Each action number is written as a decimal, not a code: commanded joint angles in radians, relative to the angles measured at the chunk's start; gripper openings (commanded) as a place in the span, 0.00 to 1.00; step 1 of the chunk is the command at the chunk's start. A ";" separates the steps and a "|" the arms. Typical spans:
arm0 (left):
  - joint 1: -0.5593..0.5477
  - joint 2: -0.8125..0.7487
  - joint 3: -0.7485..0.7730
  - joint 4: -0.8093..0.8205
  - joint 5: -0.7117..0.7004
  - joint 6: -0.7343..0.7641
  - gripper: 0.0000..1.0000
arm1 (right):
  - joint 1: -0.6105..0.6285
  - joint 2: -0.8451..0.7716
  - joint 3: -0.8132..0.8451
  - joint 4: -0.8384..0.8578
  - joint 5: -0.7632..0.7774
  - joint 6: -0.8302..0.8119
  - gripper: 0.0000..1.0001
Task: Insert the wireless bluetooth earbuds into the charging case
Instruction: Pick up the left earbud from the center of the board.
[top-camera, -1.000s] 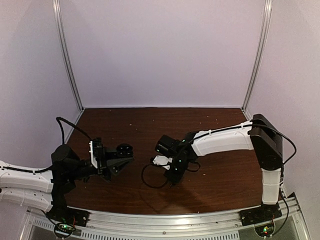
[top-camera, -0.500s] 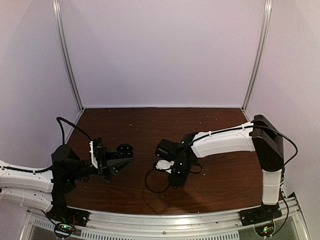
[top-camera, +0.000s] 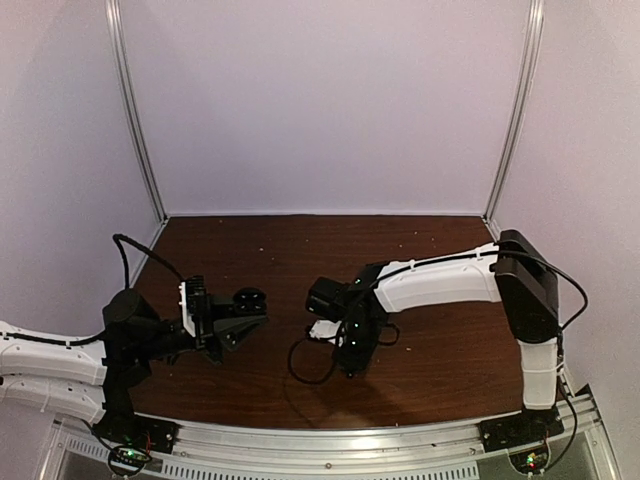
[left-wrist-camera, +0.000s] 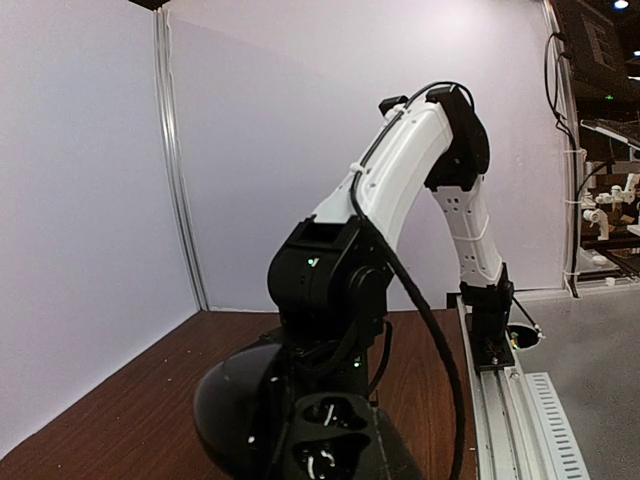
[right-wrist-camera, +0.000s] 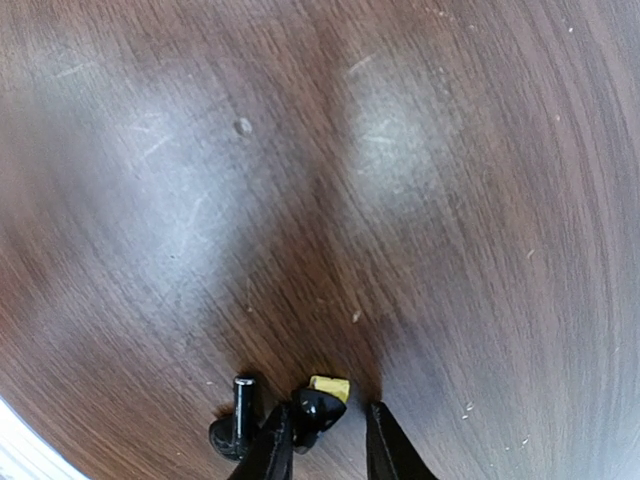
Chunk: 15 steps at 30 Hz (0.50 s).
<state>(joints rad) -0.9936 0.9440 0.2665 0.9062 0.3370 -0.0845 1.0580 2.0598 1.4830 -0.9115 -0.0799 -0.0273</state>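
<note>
Right gripper (right-wrist-camera: 326, 412) edged nearer, jaws parted beside black earbud (right-wrist-camera: 312, 406), charging case (left-wrist-camera: 326, 418) cropped

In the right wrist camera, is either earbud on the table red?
No, the earbud with the yellow tip and the other earbud beside it on the table are both black.

My rig's two arms, white over black.
Left arm (top-camera: 50, 362) and right arm (top-camera: 440, 285) wear white shells, black joints, loose black cables (top-camera: 128, 250), tiny green lights (left-wrist-camera: 313, 262).
</note>
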 joint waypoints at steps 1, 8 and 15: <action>0.007 -0.008 0.002 0.025 0.007 0.003 0.15 | -0.005 0.063 0.007 -0.021 0.003 -0.003 0.26; 0.007 -0.010 0.003 0.024 0.007 0.007 0.15 | -0.009 0.070 0.031 -0.014 -0.029 -0.011 0.26; 0.007 -0.007 0.003 0.025 0.006 0.009 0.15 | -0.025 0.066 0.054 -0.006 -0.039 -0.010 0.25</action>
<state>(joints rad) -0.9936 0.9428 0.2665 0.9062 0.3370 -0.0841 1.0458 2.0838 1.5230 -0.9466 -0.1085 -0.0307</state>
